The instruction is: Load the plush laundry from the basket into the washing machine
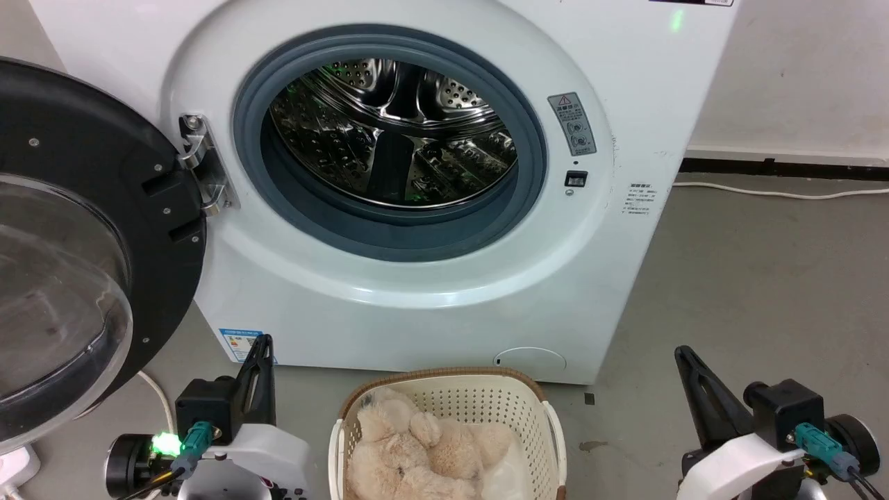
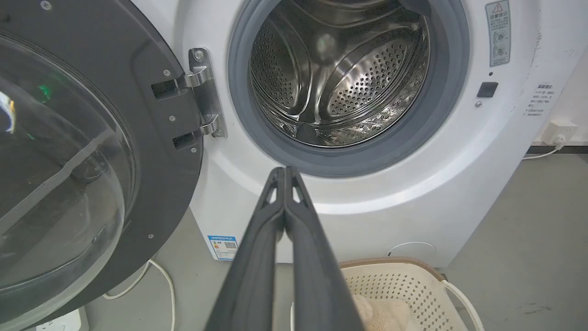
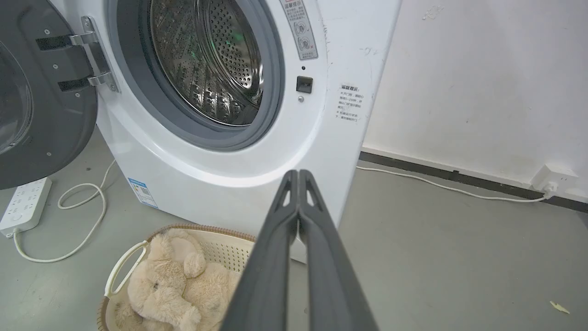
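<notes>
My left gripper (image 2: 285,171) and right gripper (image 3: 298,173) each have fingers pressed together, holding nothing. The plush laundry (image 1: 424,451) lies in the basket (image 1: 444,376) on the grey floor (image 1: 750,278), at the foot of the washing machine (image 1: 417,305), whose door (image 1: 90,160) stands open. A white wall (image 3: 482,69) rises to my right, and a power strip (image 3: 24,205) lies below the door.

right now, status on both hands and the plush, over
Left hand shut, empty; right hand shut, empty. Plush laundry in basket, untouched. Washing machine door open, opening unblocked.
</notes>
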